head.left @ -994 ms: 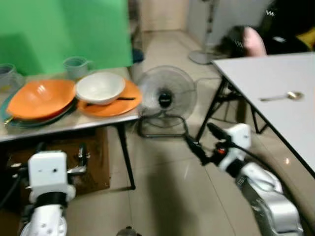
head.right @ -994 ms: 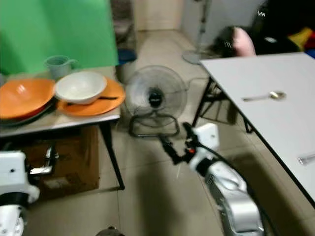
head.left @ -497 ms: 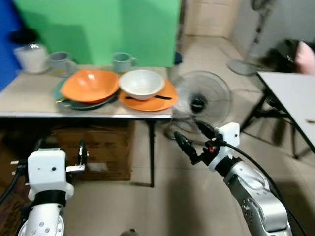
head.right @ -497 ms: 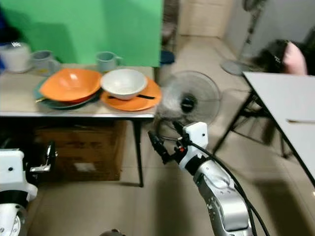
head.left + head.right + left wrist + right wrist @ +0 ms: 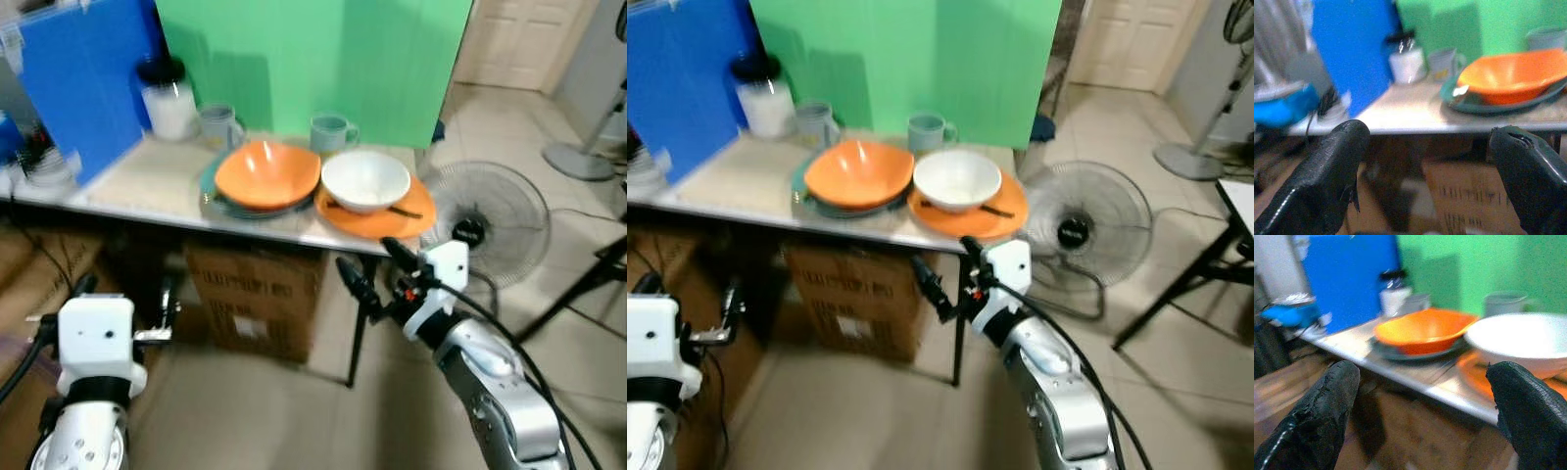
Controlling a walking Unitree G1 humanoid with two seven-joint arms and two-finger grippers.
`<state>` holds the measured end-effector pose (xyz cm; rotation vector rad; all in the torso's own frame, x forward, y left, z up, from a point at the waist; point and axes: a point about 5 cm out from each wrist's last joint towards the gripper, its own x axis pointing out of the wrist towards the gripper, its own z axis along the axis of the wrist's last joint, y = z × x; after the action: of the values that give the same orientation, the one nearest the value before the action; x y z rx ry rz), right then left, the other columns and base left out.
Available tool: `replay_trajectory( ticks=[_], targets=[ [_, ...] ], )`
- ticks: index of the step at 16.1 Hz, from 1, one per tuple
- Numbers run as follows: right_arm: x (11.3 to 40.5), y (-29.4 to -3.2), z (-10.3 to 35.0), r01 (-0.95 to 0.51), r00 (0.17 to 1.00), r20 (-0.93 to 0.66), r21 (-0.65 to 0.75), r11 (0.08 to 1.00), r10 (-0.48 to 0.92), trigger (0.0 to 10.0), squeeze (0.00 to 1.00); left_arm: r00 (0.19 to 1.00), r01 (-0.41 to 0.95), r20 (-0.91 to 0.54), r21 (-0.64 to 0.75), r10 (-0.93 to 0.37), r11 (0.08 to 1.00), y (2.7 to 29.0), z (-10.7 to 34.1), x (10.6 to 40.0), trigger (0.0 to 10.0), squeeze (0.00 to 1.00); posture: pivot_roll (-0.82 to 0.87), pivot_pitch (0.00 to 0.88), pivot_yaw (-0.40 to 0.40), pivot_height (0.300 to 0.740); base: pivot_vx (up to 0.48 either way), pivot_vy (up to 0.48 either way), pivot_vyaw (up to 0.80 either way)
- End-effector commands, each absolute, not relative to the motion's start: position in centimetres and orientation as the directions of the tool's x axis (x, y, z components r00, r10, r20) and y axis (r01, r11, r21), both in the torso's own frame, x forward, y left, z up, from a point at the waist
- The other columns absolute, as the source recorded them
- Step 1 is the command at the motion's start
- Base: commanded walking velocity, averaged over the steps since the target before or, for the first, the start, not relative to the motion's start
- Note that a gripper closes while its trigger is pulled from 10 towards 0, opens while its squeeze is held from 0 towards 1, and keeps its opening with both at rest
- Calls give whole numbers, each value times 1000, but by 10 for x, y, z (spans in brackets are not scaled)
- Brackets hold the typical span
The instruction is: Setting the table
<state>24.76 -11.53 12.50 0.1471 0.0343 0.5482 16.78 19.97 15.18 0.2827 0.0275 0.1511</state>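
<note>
Dishes: all sitting on the side table [image 5: 147, 186] in front of the green backdrop [image 5: 313, 59], nothing picked up.
Orange bowl [image 5: 266, 174]: stacked on a teal plate [image 5: 217, 201], roughly mid-table.
White bowl [image 5: 365, 180]: on the orange plate [image 5: 377, 217] just beside the orange bowl, at the table end nearest the floor fan [image 5: 485, 227]. Something dark and thin lies across that plate under the bowl, can't tell what it is.
Mugs: grey-green mug [image 5: 331, 130] behind the white bowl, another mug [image 5: 217, 123] behind the orange bowl, with a white jar with a dark lid [image 5: 168, 98] next to it.
My right gripper [image 5: 370, 272]: held up in the air in front of the table edge by the white bowl, fingers spread wide, holding nothing. My right wrist cam shows both fingers far apart with the bowls between them.
My left gripper [image 5: 1430, 171]: held above table height in front of the table, also wide open and empty, looking at the orange bowl from the side.
Other stuff: cardboard box [image 5: 257, 299] under the table, blue board [image 5: 83, 83] at my left end.
</note>
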Motion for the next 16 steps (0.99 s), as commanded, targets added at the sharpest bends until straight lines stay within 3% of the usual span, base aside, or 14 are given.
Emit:
replay_trajectory(
  ticks=[1,3,5,6,9,14,16],
  targets=[
    [254,-125,132,-461,887,34,103,881,460,10000,1000,993,-112,0,282,116,953,195,154,168,10000,812,11,0,25,740,315,0,0],
    [271,-139,156,-340,935,146,107,934,324,10000,922,997,-76,27,304,71,949,198,164,173,10000,812,16,0,19,740,315,0,0],
    [278,-141,163,-333,937,149,104,937,316,10000,690,998,-55,33,305,48,951,200,167,175,10000,812,16,0,16,740,313,0,0],
    [285,-139,164,-355,934,88,106,929,347,10000,0,1000,-19,29,313,11,949,202,171,179,10000,812,18,0,9,740,311,0,0],
    [297,-139,171,-369,929,47,180,912,367,10000,0,997,73,14,317,-82,946,199,176,187,10000,812,20,0,2,740,314,0,0],
    [310,-149,178,-385,921,8,182,905,390,10000,0,976,209,-1,291,-219,934,185,180,192,10000,812,5,0,1,740,311,0,-796],
    [319,-153,180,-380,917,-30,225,897,397,10000,0,960,270,-10,286,-279,919,179,181,195,10000,812,-4,0,4,740,311,0,0]
  ],
)
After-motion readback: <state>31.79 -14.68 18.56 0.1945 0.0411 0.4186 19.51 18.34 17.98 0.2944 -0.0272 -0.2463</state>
